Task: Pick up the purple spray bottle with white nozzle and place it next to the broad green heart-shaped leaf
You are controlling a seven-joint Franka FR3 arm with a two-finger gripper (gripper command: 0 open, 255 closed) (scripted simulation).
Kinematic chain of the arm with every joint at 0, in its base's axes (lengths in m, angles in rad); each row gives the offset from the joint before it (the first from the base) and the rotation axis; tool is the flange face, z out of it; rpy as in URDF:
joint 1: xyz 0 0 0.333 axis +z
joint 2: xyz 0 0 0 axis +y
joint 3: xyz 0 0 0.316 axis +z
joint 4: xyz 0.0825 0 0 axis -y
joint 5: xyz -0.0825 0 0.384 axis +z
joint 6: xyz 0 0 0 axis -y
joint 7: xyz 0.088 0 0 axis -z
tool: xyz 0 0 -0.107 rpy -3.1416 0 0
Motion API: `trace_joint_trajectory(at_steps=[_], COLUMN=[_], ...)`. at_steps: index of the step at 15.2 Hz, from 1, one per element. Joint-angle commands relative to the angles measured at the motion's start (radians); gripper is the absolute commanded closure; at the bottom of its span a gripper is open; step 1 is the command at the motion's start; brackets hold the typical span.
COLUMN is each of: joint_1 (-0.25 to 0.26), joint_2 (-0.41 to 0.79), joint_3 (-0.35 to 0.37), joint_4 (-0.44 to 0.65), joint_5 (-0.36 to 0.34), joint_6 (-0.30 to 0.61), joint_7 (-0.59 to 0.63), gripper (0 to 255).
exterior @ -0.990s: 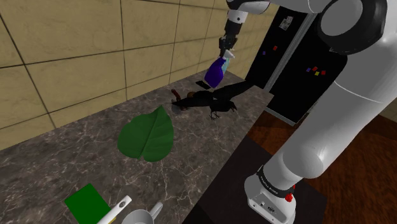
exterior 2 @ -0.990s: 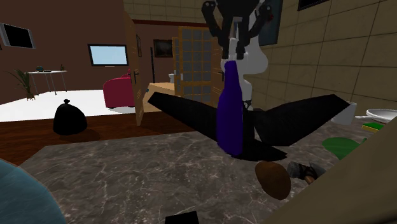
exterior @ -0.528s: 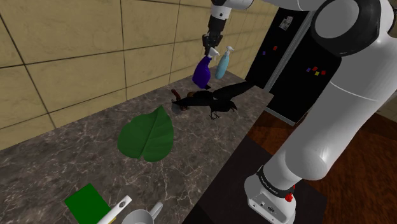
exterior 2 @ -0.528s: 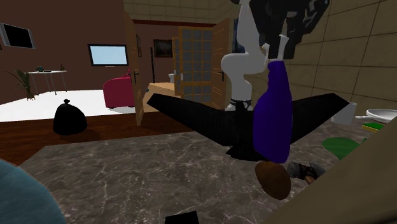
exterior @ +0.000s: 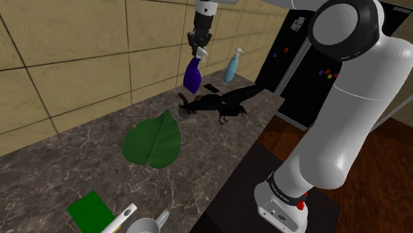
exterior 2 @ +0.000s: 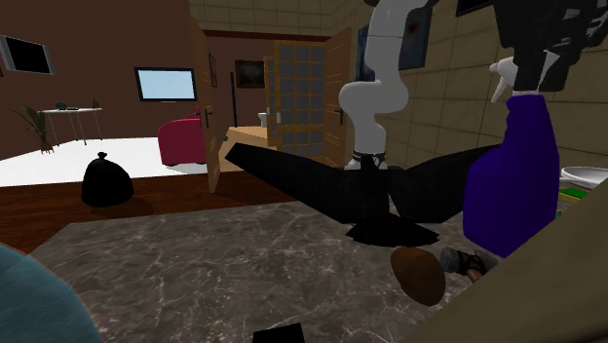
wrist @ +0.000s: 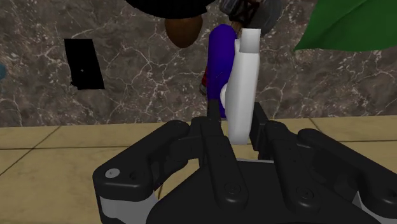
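The purple spray bottle (exterior: 192, 77) with a white nozzle (exterior: 200, 51) hangs in the air above the marble counter, close to the tiled wall. My gripper (exterior: 198, 45) is shut on its nozzle from above. In the wrist view the fingers (wrist: 262, 130) clasp the white nozzle (wrist: 244, 83), and the purple body (wrist: 220, 60) points down at the counter. The broad green leaf (exterior: 153, 139) lies flat on the counter, down and to the shoulder view's left of the bottle; its edge (wrist: 347, 25) shows past the bottle. The second exterior view has the bottle (exterior 2: 512, 190) at its right.
A black bird figure (exterior: 222, 104) with spread wings stands just below the bottle, with a small brown and grey object (exterior 2: 419, 273) beside it. A light blue spray bottle (exterior: 231, 65) stands further back. A green block (exterior: 91, 212) and white cup (exterior: 149, 225) sit at the near end.
My gripper has carried the purple bottle to the shoulder view's left, away from the light blue bottle and along the wall. In the second exterior view it moved right.
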Motion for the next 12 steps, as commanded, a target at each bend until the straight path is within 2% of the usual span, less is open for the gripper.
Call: trace_joint_trajectory(at_steps=[1, 6, 12], joint_1=[0.019, 0.068, 0.071], joint_2=[0.035, 0.144, 0.14], joint_3=[0.014, 0.049, 0.05], joint_4=[0.052, 0.21, 0.124], joint_5=[0.004, 0.014, 0.014], joint_6=[-0.018, -0.069, 0.013], joint_7=[0.035, 0.124, 0.125], gripper=[255, 255, 255])
